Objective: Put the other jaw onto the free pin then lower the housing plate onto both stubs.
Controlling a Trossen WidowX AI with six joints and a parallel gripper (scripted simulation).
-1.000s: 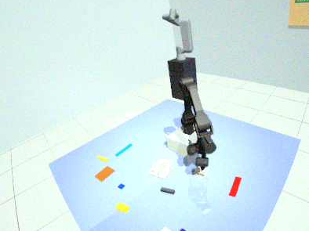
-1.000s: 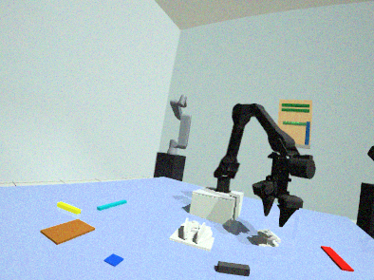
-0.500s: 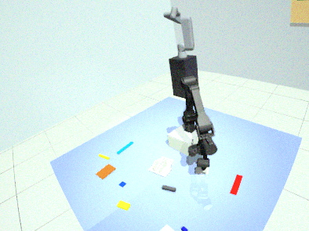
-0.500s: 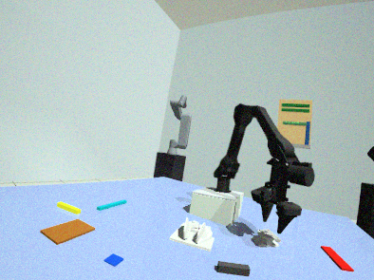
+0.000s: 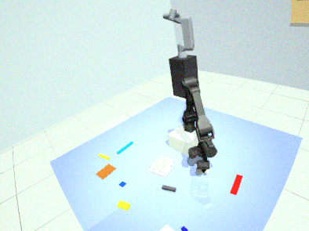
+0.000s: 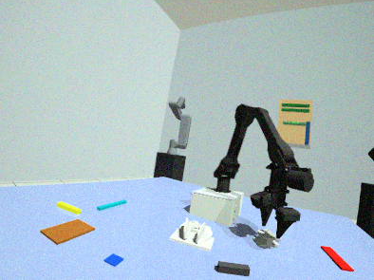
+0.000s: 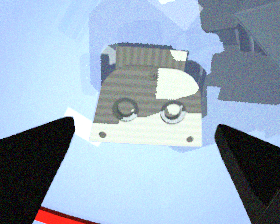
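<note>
the claw (image 5: 202,171) (image 6: 272,229) (image 7: 146,127) is released, its fingers spread wide with nothing between them, pointing down just over a pale plate-like part (image 6: 267,238) (image 7: 147,115) on the blue surface (image 5: 137,195) (image 6: 152,227). in the wrist view that part shows two round rings and two small dark holes, partly shaded. a white base with upright pieces (image 5: 161,167) (image 6: 192,236) sits apart from it, near the white box (image 5: 182,142) (image 6: 211,207) under the arm.
</note>
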